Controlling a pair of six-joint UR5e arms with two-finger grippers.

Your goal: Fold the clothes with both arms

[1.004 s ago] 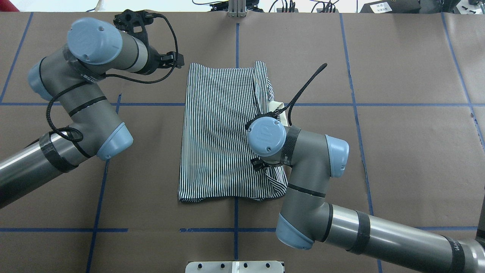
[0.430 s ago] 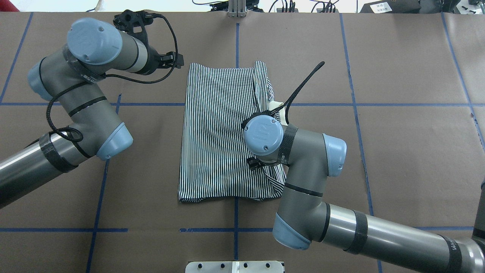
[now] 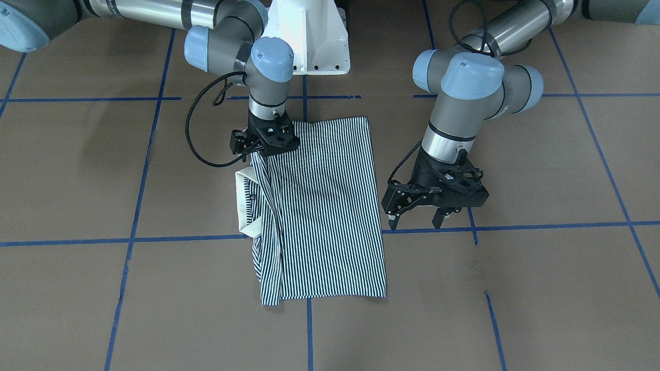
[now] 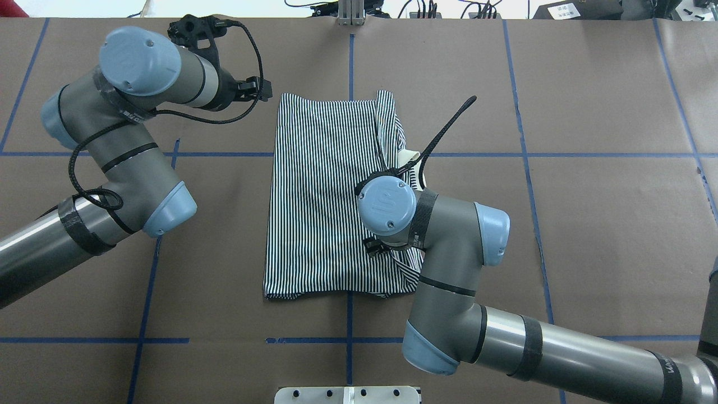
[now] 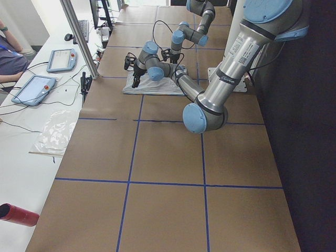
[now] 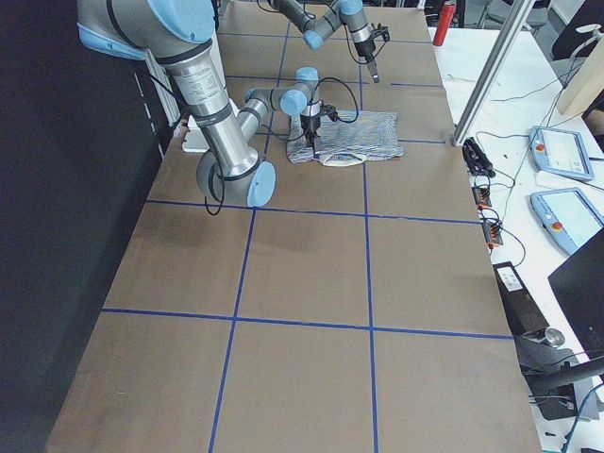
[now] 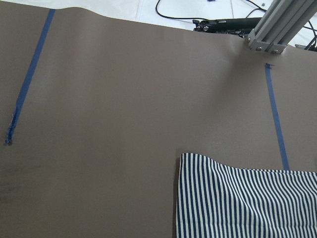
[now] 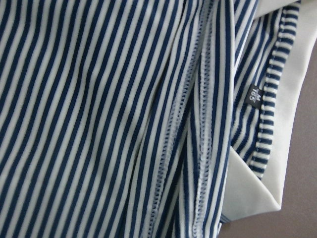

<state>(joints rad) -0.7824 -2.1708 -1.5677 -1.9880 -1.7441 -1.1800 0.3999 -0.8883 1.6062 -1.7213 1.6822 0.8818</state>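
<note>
The shirt (image 4: 325,196) lies flat near the middle of the counter (image 3: 515,288), already brought in to 1 long striped rectangle that runs from near the robot to far from it. Its left edge and both short ends look straight. The right edge is not. A loose ridge of cloth runs along it, and the cream collar (image 3: 243,203) pokes out sideways from under that edge.

By my reading the lengthwise folds are mostly done. What is left is tidying that right side with the collar tucked in, then at least 1 fold across the length to make a compact packet.

My right end effector (image 3: 263,149) sits low on the shirt's right edge, toward the near end, with the collar just beyond it on the far side. The right wrist view is filled with stripes, seams and a strip of collar, so it is very close to the fabric. Its fingers are hidden under its own body, so I cannot tell whether it is pinching cloth or only resting on it.

My left end effector (image 3: 415,222) hangs over bare counter just left of the shirt, toward its far end, fingers spread and holding nothing. The left wrist view shows only the shirt's far left corner.
</note>
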